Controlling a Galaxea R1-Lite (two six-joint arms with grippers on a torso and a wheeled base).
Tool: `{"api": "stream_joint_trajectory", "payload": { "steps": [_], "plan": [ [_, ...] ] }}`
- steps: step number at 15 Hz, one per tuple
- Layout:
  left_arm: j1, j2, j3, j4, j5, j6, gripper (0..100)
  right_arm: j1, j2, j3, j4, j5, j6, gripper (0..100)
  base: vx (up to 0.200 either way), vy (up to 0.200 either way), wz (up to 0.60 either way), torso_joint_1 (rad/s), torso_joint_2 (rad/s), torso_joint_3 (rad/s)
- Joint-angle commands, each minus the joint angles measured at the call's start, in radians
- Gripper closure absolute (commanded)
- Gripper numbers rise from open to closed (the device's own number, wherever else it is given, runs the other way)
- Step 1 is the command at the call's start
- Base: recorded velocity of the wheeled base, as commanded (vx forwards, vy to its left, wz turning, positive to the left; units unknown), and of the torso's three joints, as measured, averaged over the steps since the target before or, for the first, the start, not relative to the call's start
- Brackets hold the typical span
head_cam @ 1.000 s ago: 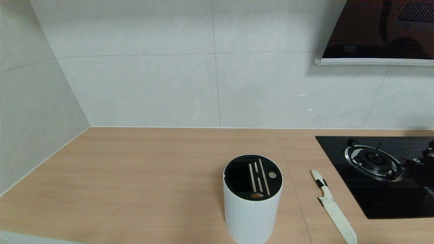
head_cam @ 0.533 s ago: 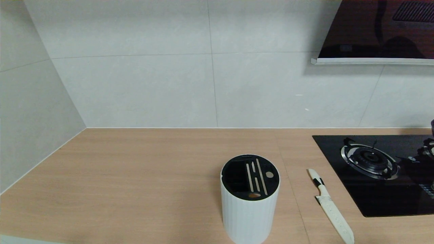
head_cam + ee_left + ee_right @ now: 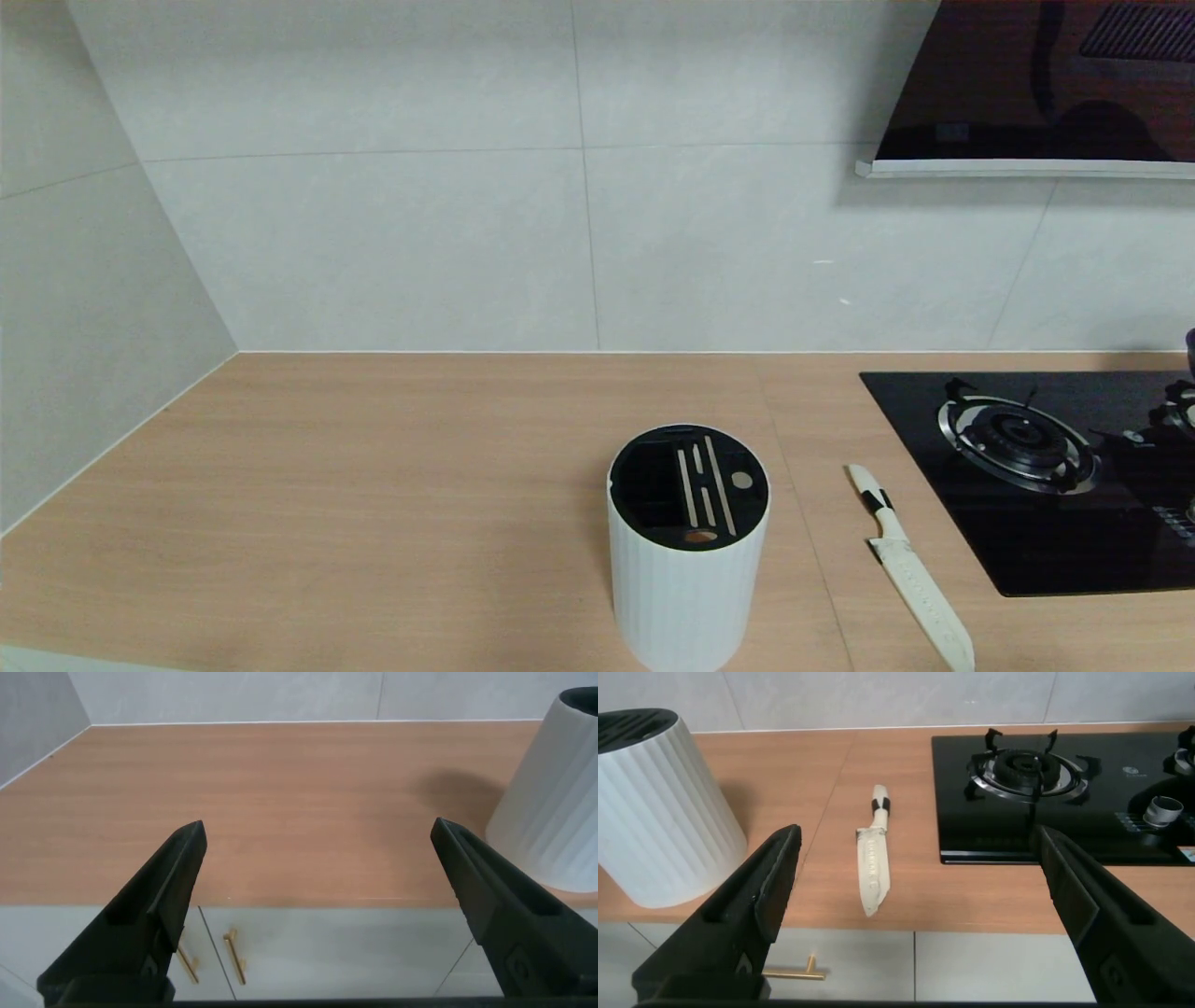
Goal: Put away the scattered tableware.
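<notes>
A white ribbed cylindrical knife holder point(image 3: 689, 551) with a black slotted top stands on the wooden counter near its front edge. A cream knife point(image 3: 907, 566) with a black band on its handle lies flat to its right, between the holder and the stove. My left gripper point(image 3: 318, 859) is open, held off the counter's front edge, with the holder point(image 3: 551, 793) off to one side. My right gripper point(image 3: 915, 859) is open too, in front of the counter edge, with the knife point(image 3: 874, 859) lying on the counter beyond its fingers and the holder point(image 3: 659, 803) beside.
A black gas stove point(image 3: 1036, 467) with burners is set into the counter at the right, with a range hood point(image 3: 1036, 93) above. Tiled walls close the back and left. Cabinet fronts with brass handles point(image 3: 234, 957) lie below the counter edge.
The head camera shifted slightly, so the whole scene slid a little to the left. The knife and holder themselves have not moved.
</notes>
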Motion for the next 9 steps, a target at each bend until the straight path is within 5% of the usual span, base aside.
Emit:
{"api": "stream_joint_trajectory", "payload": {
  "steps": [1, 3, 9],
  "plan": [
    [0.0, 0.0, 0.0, 0.0, 0.001, -0.001, 0, 0.0, 0.001, 0.0, 0.0, 0.0, 0.0, 0, -0.2, 0.0, 0.0, -0.007, 0.0, -0.002],
    [0.0, 0.0, 0.0, 0.0, 0.0, 0.0, 0, 0.0, 0.001, 0.0, 0.0, 0.0, -0.002, 0, -0.2, 0.0, 0.0, 0.007, 0.0, 0.005],
    [0.0, 0.0, 0.0, 0.0, 0.0, 0.0, 0, 0.0, 0.001, 0.0, 0.0, 0.0, -0.003, 0, 0.0, 0.0, -0.1, 0.004, 0.0, 0.0]
  ]
}}
